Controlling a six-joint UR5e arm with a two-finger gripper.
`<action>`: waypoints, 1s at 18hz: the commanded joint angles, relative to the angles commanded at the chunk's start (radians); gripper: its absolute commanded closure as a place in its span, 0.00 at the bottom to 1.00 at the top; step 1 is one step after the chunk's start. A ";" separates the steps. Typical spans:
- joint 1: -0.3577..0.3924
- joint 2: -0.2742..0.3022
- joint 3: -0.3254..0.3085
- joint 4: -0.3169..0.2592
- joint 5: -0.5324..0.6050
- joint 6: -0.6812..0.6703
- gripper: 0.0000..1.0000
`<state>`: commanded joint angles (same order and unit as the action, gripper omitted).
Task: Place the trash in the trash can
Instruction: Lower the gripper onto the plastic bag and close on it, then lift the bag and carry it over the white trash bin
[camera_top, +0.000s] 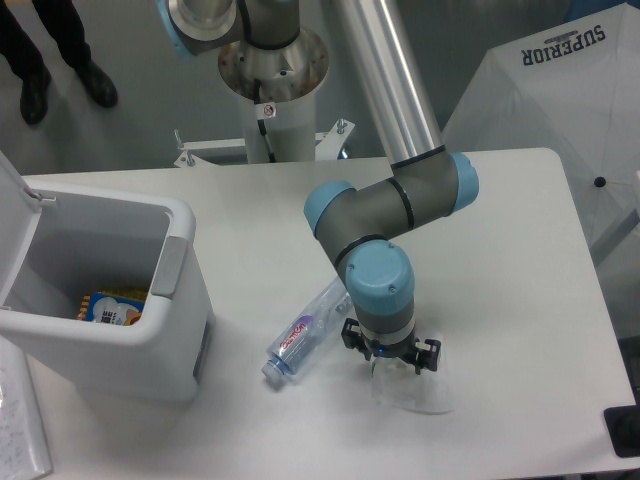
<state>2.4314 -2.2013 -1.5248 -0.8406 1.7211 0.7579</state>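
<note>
Table (520, 260): white, rounded corners, carrying everything below.

Trash can (150, 350): white boxy bin at the table's left end, lid hinged open, grey strip on the side facing the arm. Inside lies a colourful packet (108, 305) (printing too small to read). Neither item of the task's trash is in it.

Arm: UR5e with grey links and blue caps, reaching down over the front centre of the table.

Bottle (305, 335): crushed clear plastic, red-and-blue label, lying on its side between the bin and the wrist, its upper end hidden behind the wrist.

Wrapper (415, 395): crumpled clear plastic on the table, directly under the tool.

Gripper (390, 368): pointing straight down onto the wrapper. Fingers visible, standing open on either side of the wrapper's top, not closed on it.

Progress, as judged: both items are on the table; wrapper pick-up looks to be in hand, bottle untouched, two deliveries left.
</note>
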 joint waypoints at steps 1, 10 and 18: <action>0.000 0.000 0.000 0.000 0.000 -0.006 0.97; 0.000 0.017 0.002 0.000 -0.009 0.004 1.00; 0.038 0.100 0.003 -0.008 -0.135 0.004 1.00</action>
<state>2.4696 -2.1017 -1.5217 -0.8483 1.5864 0.7624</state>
